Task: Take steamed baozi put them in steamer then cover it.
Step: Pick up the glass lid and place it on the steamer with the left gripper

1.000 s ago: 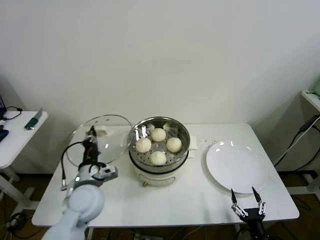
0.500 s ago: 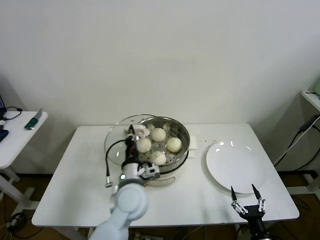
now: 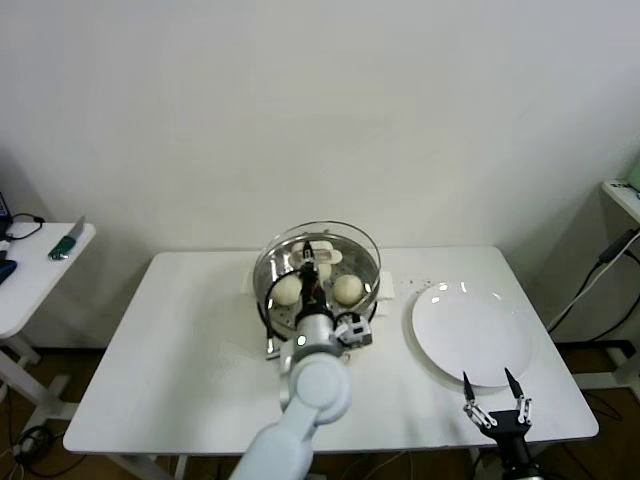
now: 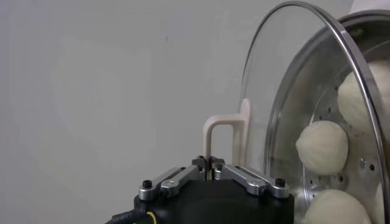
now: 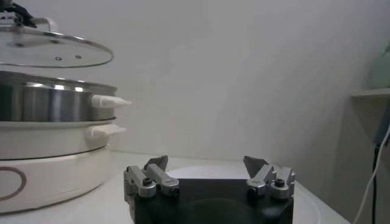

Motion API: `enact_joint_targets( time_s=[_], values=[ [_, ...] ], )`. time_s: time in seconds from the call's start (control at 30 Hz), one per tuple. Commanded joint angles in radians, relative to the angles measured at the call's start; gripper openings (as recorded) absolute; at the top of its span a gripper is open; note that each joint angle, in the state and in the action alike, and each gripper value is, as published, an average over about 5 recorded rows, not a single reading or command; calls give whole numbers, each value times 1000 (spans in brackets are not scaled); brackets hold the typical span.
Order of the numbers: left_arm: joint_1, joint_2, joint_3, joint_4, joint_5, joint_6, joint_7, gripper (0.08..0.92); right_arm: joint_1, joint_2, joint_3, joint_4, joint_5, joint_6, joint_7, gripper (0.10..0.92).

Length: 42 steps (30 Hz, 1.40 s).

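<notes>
The steamer (image 3: 372, 296) stands mid-table with steamed baozi (image 3: 287, 290) on its perforated tray; two show clearly through the glass, the others sit behind my arm. My left gripper (image 3: 308, 250) is shut on the cream handle (image 4: 226, 129) of the glass lid (image 3: 350, 233). It holds the lid level, centred just above the steamer rim, with a thin gap visible between lid (image 5: 52, 53) and steamer (image 5: 42, 97). In the left wrist view, baozi (image 4: 322, 146) show through the lid behind the left gripper (image 4: 209, 163). My right gripper (image 3: 495, 398) hangs open over the table's front right part, at the plate's front edge.
A flat white plate (image 3: 470, 335) lies right of the steamer, close to the right gripper (image 5: 207, 163). A small side table (image 3: 40, 262) with tools stands far left, and a shelf (image 3: 625, 195) with cables at the right edge.
My left gripper has carried the glass lid rightwards from the table's left part to directly above the steamer. The right arm has stayed still.
</notes>
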Motion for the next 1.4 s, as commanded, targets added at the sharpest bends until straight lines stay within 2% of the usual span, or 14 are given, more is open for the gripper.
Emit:
enact_joint_targets(
  time_s=[0.03, 0.5, 1.4],
  values=[
    [-29, -64, 20, 121, 37, 38, -32, 127, -3, 1, 1, 0, 7, 6, 1, 823],
    [-22, -26, 4, 136, 48, 20, -58, 127, -1, 7, 5, -7, 10, 12, 2, 823],
    [3, -13, -7, 134, 38, 11, -59, 127, -3, 11, 6, -8, 5, 24, 1, 823]
  ],
)
